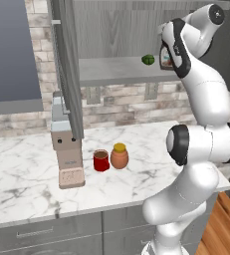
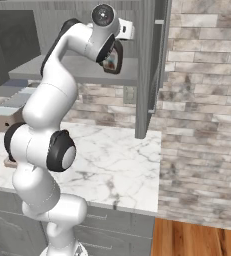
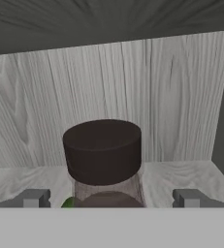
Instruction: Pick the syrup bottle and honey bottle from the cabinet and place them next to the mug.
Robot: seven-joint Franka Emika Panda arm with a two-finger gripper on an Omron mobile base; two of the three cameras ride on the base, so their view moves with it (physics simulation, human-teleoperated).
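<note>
Gripper (image 3: 108, 198) jaws wide apart, holding nothing, level w/ syrup bottle (image 3: 104, 155), which stands upright dead ahead between fingertips (image 3: 33, 198) on cabinet shelf (image 1: 111, 69), green fruit (image 1: 147, 60) beside it; honey bottle (image 1: 119, 156) already by mug (image 1: 101, 161) on counter (image 1: 32, 174) below.

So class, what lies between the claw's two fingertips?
In the hand view, the syrup bottle stands between the open claw's fingertips, its black cap centred in the gap, not yet gripped.
</note>
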